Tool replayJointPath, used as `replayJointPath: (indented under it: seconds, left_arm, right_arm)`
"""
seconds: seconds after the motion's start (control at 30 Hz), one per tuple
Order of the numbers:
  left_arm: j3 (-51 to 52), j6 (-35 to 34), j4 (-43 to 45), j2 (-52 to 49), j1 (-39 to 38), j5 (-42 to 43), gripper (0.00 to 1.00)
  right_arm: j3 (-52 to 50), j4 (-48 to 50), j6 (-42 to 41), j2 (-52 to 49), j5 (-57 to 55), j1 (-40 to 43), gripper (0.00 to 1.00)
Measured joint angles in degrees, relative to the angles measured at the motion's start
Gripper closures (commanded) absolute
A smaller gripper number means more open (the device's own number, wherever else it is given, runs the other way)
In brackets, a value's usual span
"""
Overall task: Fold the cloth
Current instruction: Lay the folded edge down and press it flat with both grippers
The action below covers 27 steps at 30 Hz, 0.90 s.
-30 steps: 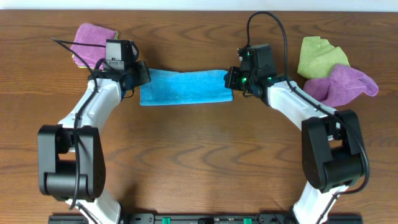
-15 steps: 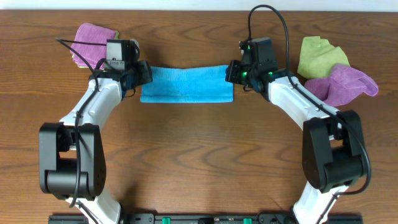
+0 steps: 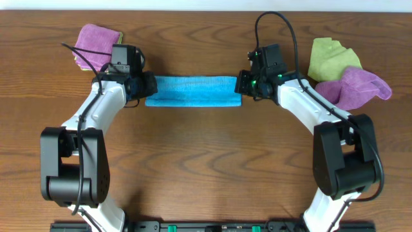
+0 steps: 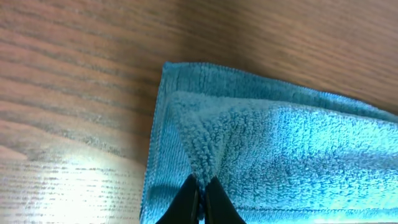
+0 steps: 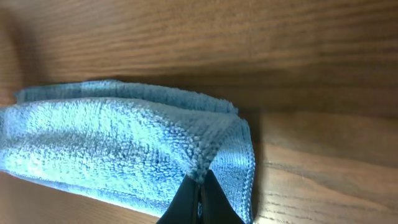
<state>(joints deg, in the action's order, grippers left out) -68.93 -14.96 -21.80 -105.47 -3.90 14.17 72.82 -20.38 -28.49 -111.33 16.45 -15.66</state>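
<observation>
You are seeing the blue cloth (image 3: 193, 91) getting narrower compared with a second ago: in the overhead view it is now showing as a thinner band, and its far edge is sitting closer to the near edge of the counter (image 3: 206, 167) than before. Both hands were going a little toward the far edge half a second ago, and now they are coming back toward you. I am judging that the fold is being carried along the long side, so the strip is becoming a double layer. The fold is looking under way but not yet finished, because the corners are not released.

The left hand (image 3: 147, 86) is staying narrow and is pinching the cloth at its left end. In the left wrist view the fingertips (image 4: 185, 204) are pressing together on a raised ridge of the upper layer, just inside the left hem. The right hand (image 3: 241, 84) is doing the same at the right end. In its own view the fingertips (image 5: 183, 205) are gripping a small peak of cloth near the right hem.

The cloth is lying flat in the far half of the counter, about midway between the left and right edges, and it is stretching straight between the two hands, touching both
</observation>
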Motion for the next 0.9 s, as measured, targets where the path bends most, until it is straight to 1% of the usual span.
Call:
replayJointPath:
  seconds: [0.07, 0.1, 0.13, 0.17, 0.2, 0.23, 0.27, 0.3, 0.33, 0.43, 0.57, 0.6, 0.63, 0.67, 0.7, 0.73, 0.77, 0.9]
  left_arm:
    - [0.00, 0.00, -0.35, 0.00, 0.00, -0.33, 0.94]
    - [0.00, 0.00, -0.35, 0.00, 0.00, -0.55, 0.92]
    - [0.00, -0.02, -0.35, 0.00, 0.00, -0.74, 0.67]
    - [0.00, 0.37, -0.35, 0.00, 0.00, -0.94, 0.53]
    - [0.00, 0.22, -0.35, 0.00, 0.00, -1.09, 0.47]
    - [0.00, 0.20, -0.35, 0.00, 0.00, -1.33, 0.43]
    - [0.00, 0.11, -0.35, 0.00, 0.00, -1.51, 0.38]
    - [0.00, 0.13, -0.37, 0.00, 0.00, -1.66, 0.36]
    - [0.00, 0.17, -0.39, 0.00, 0.00, -1.75, 0.36]
    - [0.00, 0.28, -0.42, 0.00, 0.00, -1.75, 0.32]
    - [0.00, 0.20, -0.39, 0.00, 0.00, -1.16, 0.32]
    - [0.00, 0.22, -0.24, 0.00, 0.00, -0.79, 0.35]
    - [0.00, 0.17, 0.09, 0.00, 0.00, -0.35, 0.40]
    - [0.00, 0.22, 0.76, 0.00, 0.00, 0.55, 0.52]
    - [0.00, 0.15, 1.53, 0.00, 0.00, 1.46, 0.72]
    - [0.00, 0.07, 2.23, 0.00, 0.00, 2.43, 0.90]
    - [0.00, 0.20, 3.06, 0.00, 0.00, 3.67, 0.94]
    - [0.00, 0.26, 4.48, 0.00, 0.00, 6.78, 0.94]
  right_arm:
    - [0.00, 0.02, 0.00, 0.00, -0.02, 0.00, 0.99]
    - [-0.02, 0.02, 0.00, 0.00, -0.02, 0.00, 0.92]
    - [-0.02, 0.04, 0.09, 0.00, -0.07, 0.00, 0.76]
    - [0.00, 0.04, -0.22, 0.00, -0.20, 0.00, 0.63]
    - [0.00, 0.02, -0.39, 0.00, -0.50, 0.00, 0.47]
    - [0.00, 0.04, -0.15, 0.00, -0.63, 0.00, 0.41]
    - [0.00, 0.04, -0.13, 0.00, -0.68, 0.00, 0.40]
    - [-0.02, 0.04, -0.11, 0.00, -0.68, 0.00, 0.37]
    - [0.00, 0.04, -0.04, 0.00, -0.81, 0.00, 0.36]
    - [-0.02, 0.04, -0.17, 0.00, -0.85, 0.00, 0.33]
    - [0.00, 0.04, -0.20, 0.00, -0.83, 0.00, 0.31]
    - [0.09, 0.00, -0.20, 0.00, -0.83, 0.00, 0.31]
    - [0.24, 0.00, -0.17, 0.00, -0.85, 0.00, 0.34]
    - [0.55, 0.00, 0.00, 0.00, -0.83, 0.00, 0.49]
    - [0.90, 0.02, 0.48, 0.00, -0.79, 0.00, 0.69]
    - [1.36, 0.11, 0.74, 0.00, -0.61, 0.00, 0.98]
    - [1.75, 0.28, 0.63, 0.00, -0.44, 0.00, 0.98]
    - [2.38, 0.72, 0.94, 0.00, -0.20, -0.02, 0.99]
